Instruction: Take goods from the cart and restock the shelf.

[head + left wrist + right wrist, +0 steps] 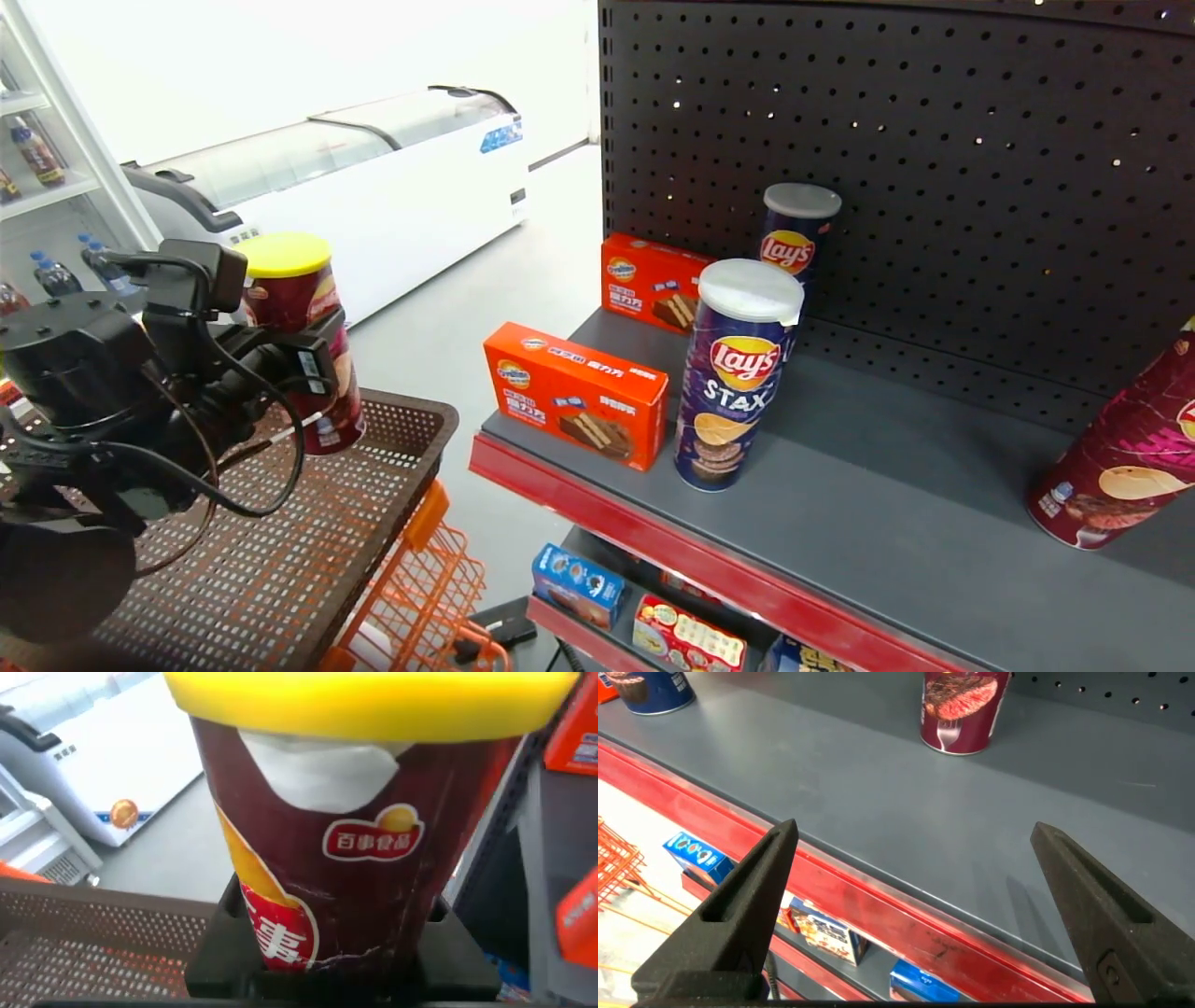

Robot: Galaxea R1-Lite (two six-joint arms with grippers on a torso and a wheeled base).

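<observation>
The left gripper point(313, 369) pinches a dark red can point(291, 294) with a yellow lid, upright above the cart's brown basket point(373, 495), well left of the shelf point(887, 504). The right gripper point(913, 835) is spread wide over the shelf's red front edge. On the shelf stand 2 blue cans point(738, 373), 2 orange boxes point(574, 392) and another red can point(1120, 457).

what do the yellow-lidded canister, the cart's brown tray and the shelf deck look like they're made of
Canister: likely a cardboard tube in glossy printed wrap, going by its sheen and fine scuffs.
Yellow lid: smooth plastic, probably.
Brown tray: moulded plastic, by its even grid of holes.
Shelf deck: seemingly painted metal, flat matt grey.
</observation>
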